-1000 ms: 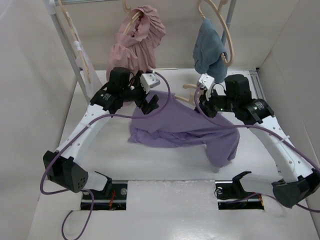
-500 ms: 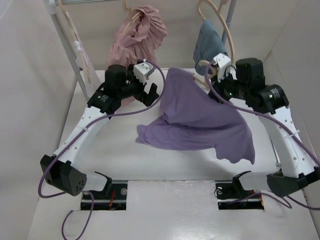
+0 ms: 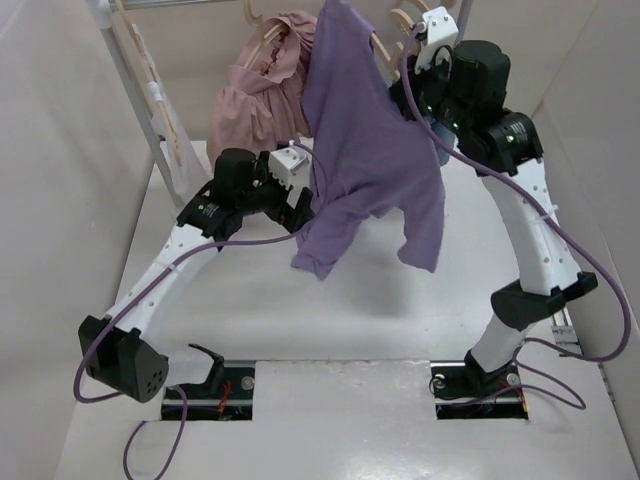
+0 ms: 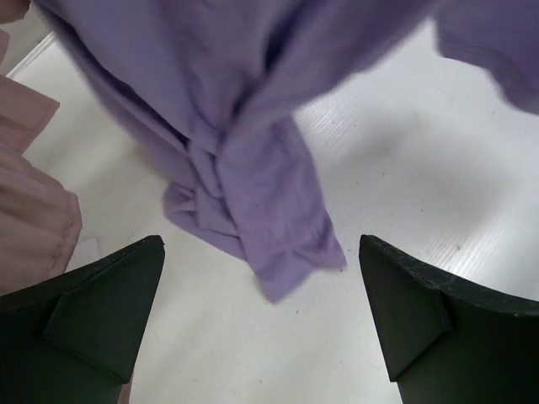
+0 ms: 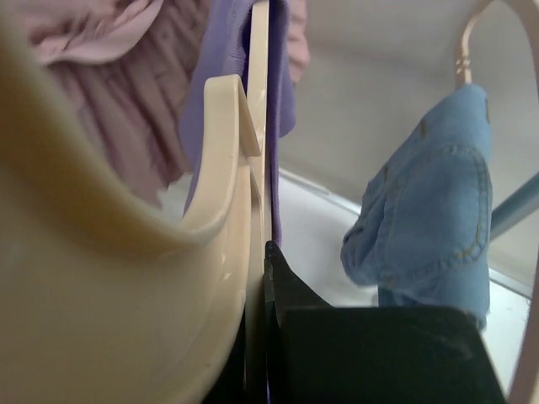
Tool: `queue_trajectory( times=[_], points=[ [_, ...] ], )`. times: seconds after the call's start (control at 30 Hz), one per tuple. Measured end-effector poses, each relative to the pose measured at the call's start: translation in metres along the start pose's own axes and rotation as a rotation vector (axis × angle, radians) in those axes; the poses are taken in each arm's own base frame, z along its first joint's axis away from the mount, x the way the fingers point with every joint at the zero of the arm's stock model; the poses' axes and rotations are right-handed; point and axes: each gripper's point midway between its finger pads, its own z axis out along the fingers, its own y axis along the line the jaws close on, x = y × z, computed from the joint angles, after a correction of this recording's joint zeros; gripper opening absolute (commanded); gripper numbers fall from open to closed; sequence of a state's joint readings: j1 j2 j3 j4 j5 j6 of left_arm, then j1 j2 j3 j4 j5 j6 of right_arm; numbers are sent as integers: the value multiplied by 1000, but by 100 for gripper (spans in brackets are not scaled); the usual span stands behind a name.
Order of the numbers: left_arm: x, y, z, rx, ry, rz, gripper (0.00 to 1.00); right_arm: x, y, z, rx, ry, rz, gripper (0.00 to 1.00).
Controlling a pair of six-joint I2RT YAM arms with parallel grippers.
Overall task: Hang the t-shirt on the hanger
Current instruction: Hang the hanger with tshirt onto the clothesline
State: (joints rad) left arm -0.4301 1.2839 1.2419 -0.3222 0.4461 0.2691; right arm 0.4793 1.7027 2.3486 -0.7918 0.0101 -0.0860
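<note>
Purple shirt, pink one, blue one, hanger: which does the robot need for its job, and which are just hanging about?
For the job: purple t-shirt, beige hanger.
Just hanging about: pink garment, blue garment.

Dusty pink garment [image 3: 262,110] hangs bunched at the back by the metal rack [image 3: 135,90], above the white desk [image 3: 330,310]. Blue denim-like garment [image 5: 429,202] dangles to its right, apparently from a pale hanger loop [image 5: 472,34].
</note>
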Motion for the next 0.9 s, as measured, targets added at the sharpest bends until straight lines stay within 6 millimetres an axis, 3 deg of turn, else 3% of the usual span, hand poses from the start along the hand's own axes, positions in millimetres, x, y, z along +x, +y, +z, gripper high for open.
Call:
queue_trajectory(
  times=[0.23,0.37,0.67,0.9],
  points=[
    [0,-5,-12,-9,-22,12,100,0,-18,63,121,-76,53,0],
    [3,-6,-15,-12,-23,14,100,-4,-28,89,180,-132,75,0],
    [13,-7,-20,-30,-23,15,100,-46,-47,104,296,-314,134,0],
    [10,-7,-28,-55,-55,29,100,-47,-54,128,347,-389,180,0]
  ],
)
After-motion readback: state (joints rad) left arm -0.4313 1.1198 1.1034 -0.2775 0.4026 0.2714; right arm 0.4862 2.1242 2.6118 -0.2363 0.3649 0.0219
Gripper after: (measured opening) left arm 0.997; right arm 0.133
